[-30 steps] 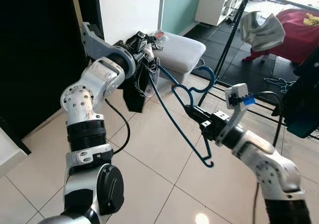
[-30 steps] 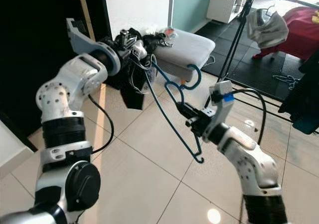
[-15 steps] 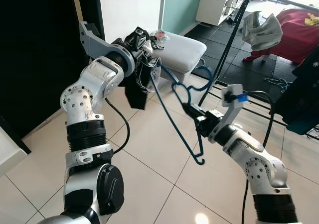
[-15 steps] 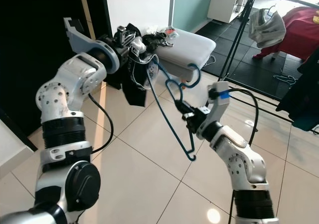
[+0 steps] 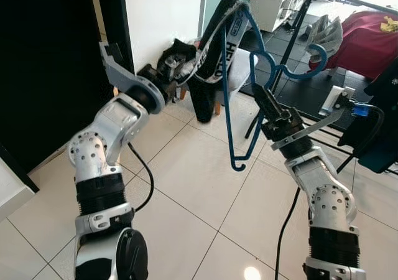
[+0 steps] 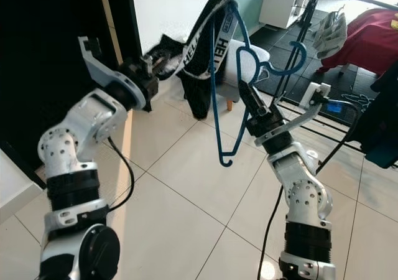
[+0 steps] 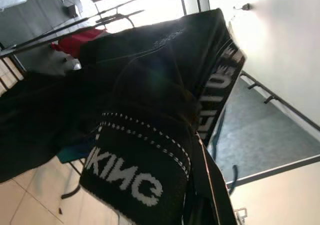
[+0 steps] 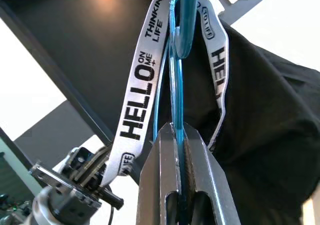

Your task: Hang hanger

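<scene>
A blue wire hanger [image 5: 227, 87] stands raised and nearly upright, its hook [image 5: 309, 65] pointing toward the rack. My right gripper [image 5: 266, 103] is shut on the wire just below the hook; in the right wrist view the wire [image 8: 177, 135] runs between the fingers [image 8: 160, 185]. A black garment [image 5: 203, 99] with a white "HELLO" strap [image 5: 219, 56] drapes over the hanger's upper end. My left gripper [image 5: 169, 67] is at the garment's other end, shut on the cloth, which stretches from it up to the hanger. Black cloth with white lettering [image 7: 135, 170] sits close before the left wrist camera.
A black clothes rack [image 5: 293, 31] stands behind the hanger, with a grey garment [image 5: 328, 34] on it and something red beyond it. A dark garment [image 5: 380, 118] hangs at the right edge. A white stool [image 5: 239, 59] is behind, a dark doorway [image 5: 43, 74] to the left, and tiled floor [image 5: 186, 186] below.
The right gripper swung the hanger up from a low slant to nearly upright. The garment rose with it and now drapes over its top end. The left gripper stays on the cloth.
</scene>
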### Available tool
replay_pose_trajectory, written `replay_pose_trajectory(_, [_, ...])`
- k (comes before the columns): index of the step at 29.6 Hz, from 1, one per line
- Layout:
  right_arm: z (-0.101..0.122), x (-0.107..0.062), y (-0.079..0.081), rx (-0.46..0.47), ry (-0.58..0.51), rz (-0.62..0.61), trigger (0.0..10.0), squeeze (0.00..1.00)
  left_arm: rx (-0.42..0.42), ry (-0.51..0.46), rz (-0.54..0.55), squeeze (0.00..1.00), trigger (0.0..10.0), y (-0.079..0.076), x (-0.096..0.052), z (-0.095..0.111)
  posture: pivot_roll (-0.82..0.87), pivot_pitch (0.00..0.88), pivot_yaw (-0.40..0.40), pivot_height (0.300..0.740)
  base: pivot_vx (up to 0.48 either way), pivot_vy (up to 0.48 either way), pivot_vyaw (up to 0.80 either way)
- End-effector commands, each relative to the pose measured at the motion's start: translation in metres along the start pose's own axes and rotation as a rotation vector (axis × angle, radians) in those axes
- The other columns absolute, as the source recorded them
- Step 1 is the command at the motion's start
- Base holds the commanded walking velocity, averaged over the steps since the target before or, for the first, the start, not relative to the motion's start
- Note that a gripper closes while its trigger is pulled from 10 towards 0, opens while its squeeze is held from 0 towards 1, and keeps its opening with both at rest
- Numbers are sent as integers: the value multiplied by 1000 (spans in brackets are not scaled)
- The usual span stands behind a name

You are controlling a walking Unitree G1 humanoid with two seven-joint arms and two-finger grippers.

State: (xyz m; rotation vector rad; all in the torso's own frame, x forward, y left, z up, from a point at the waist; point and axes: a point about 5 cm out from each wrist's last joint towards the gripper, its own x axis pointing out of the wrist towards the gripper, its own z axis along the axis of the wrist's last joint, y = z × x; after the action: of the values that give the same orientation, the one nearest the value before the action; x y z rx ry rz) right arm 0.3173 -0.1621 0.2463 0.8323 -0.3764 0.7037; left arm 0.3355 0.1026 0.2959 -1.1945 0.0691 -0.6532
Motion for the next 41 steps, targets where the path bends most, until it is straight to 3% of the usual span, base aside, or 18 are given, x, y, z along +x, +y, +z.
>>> replay_pose_trajectory(1, [7, 0, 4, 4, -38, 27, 10000, 0, 15, 12, 7, 0, 10000, 3, 0, -5, 28, 73, -42, 740, 0, 0, 0])
replay_pose_trajectory(2, [6, 0, 6, 8, -36, 37, 10000, 0, 12, 17, 10, 412, 10000, 7, 0, -9, 28, 73, -42, 740, 0, 0, 0])
replay_pose_trajectory(3, [5, 1, 7, 12, -33, 46, 10000, 0, 12, 28, 5, 1000, 10000, 9, 0, -14, 28, 73, -42, 740, 0, 0, 0])
replay_pose_trajectory(11, [5, 1, 11, 21, -31, 67, 10000, 0, 26, 82, -20, 1000, 10000, 13, -4, -30, 26, 78, -38, 740, 0, 0, 0])
replay_pose_trajectory(12, [6, 1, 15, 19, -28, 97, 10000, 0, 39, 134, -25, 1000, 10000, 20, -11, -40, 28, 82, -35, 740, 0, 0, 0])
replay_pose_trajectory(16, [6, 1, 16, 17, -25, 107, 10000, 0, 44, 149, -25, 1000, 10000, 23, -14, -42, 28, 82, -35, 740, 0, 0, 0])
replay_pose_trajectory(22, [10, 0, 22, -9, 1, 155, 10000, 0, 111, 202, 13, 1000, 10000, 41, -30, -45, 31, 87, -35, 740, 0, 0, 0])
replay_pose_trajectory(26, [18, -9, 26, -67, 61, 207, 10000, 0, 180, 156, 53, 1000, 10000, 46, -40, -26, 33, 90, -39, 740, 0, 0, 0])
replay_pose_trajectory(28, [23, -19, 29, -125, 135, 247, 10000, 0, 219, 39, 93, 1000, 10000, 42, -40, 1, 38, 89, -47, 740, 0, 0, 0])
replay_pose_trajectory(29, [23, -19, 29, -125, 135, 247, 10000, 0, 219, 39, 93, 1000, 10000, 42, -40, 1, 38, 89, -47, 740, 0, 0, 0])
replay_pose_trajectory(30, [29, -31, 29, -173, 199, 259, 10000, 0, 241, -104, 145, 1000, 10000, 37, -38, 29, 38, 90, -50, 740, 0, 0, 0])
replay_pose_trajectory(31, [32, -37, 29, -197, 225, 258, 10000, 0, 248, -158, 161, 1000, 10000, 34, -39, 40, 38, 90, -50, 740, 0, 0, 0])
replay_pose_trajectory(36, [42, -49, 29, -247, 272, 245, 10000, 0, 278, -245, 159, 1000, 10000, 22, -43, 63, 26, 93, -52, 740, 0, 0, 0])
replay_pose_trajectory(37, [46, -53, 29, -264, 281, 241, 10000, 0, 304, -270, 148, 937, 10000, 15, -45, 72, 26, 93, -52, 740, 0, 0, 0])
replay_pose_trajectory(39, [49, -55, 30, -274, 286, 239, 10000, 0, 323, -285, 140, 937, 10000, 11, -47, 77, 25, 93, -51, 740, 0, 0, 0])
replay_pose_trajectory(40, [51, -56, 30, -283, 291, 242, 10000, 0, 335, -294, 128, 800, 10000, 6, -48, 81, 25, 93, -51, 740, 0, 0, 0])
replay_pose_trajectory(41, [52, -57, 31, -288, 294, 245, 10000, 0, 340, -297, 121, 800, 10000, 4, -49, 82, 25, 93, -51, 740, 0, 0, 0])
